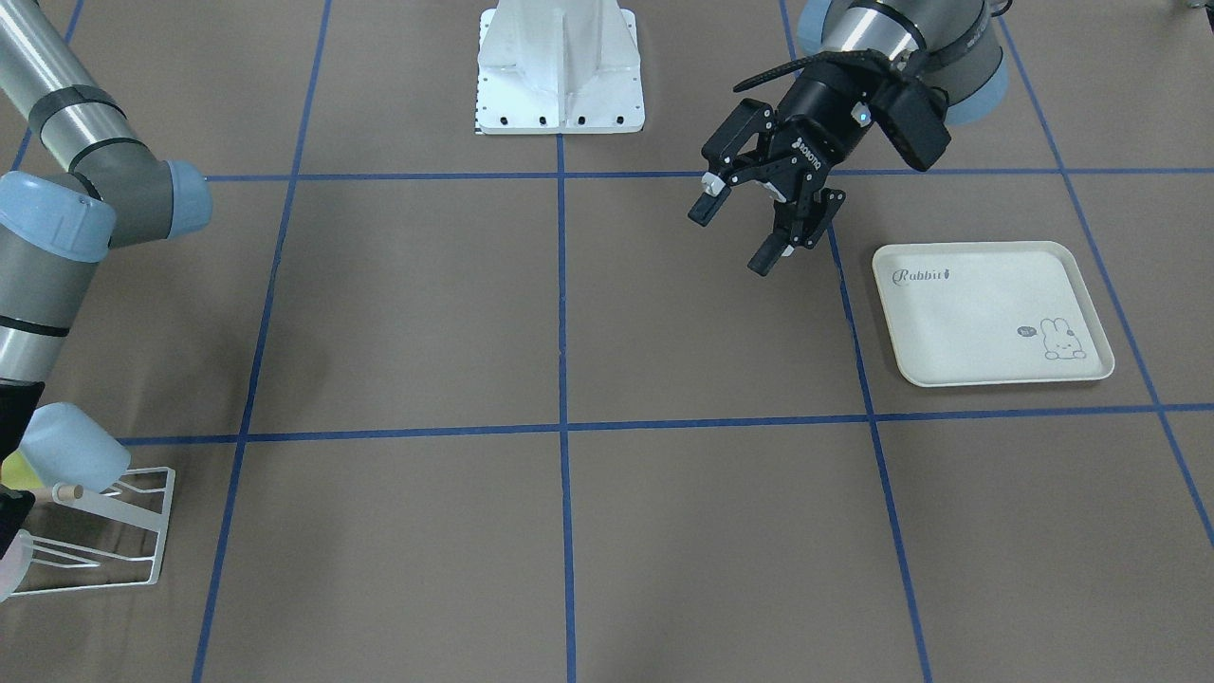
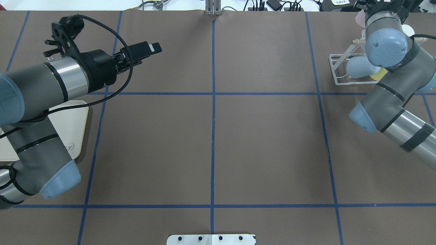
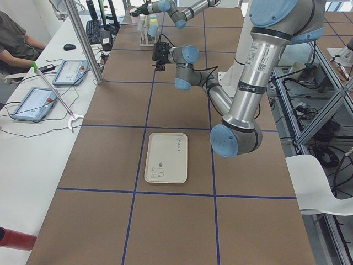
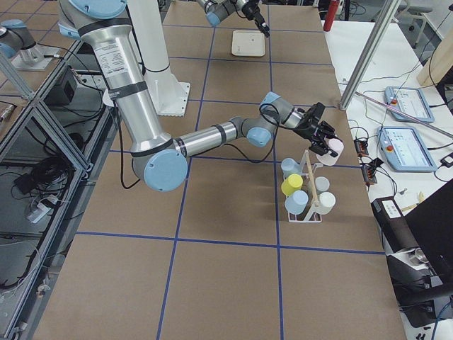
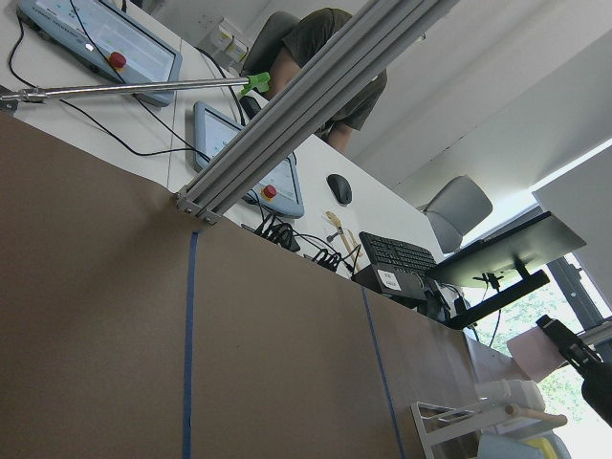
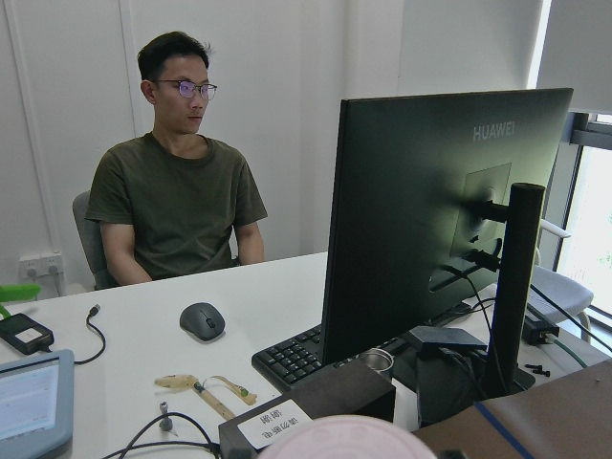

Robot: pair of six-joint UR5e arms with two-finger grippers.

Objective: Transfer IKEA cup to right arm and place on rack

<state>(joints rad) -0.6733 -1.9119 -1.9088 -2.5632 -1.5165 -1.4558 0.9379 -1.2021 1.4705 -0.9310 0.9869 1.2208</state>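
My right gripper is shut on the IKEA cup, a pale pink one, and holds it just above the far end of the white wire rack. The cup's rim fills the bottom edge of the right wrist view. In the overhead view the right arm hides most of the rack. Light blue, yellow and white cups hang on the rack. My left gripper hovers open and empty over the table, beside the tray.
The cream rabbit-print tray lies flat on the left arm's side. The robot's white base plate sits at the table's middle edge. Beyond the rack stand an aluminium post and a desk with a monitor and a seated person.
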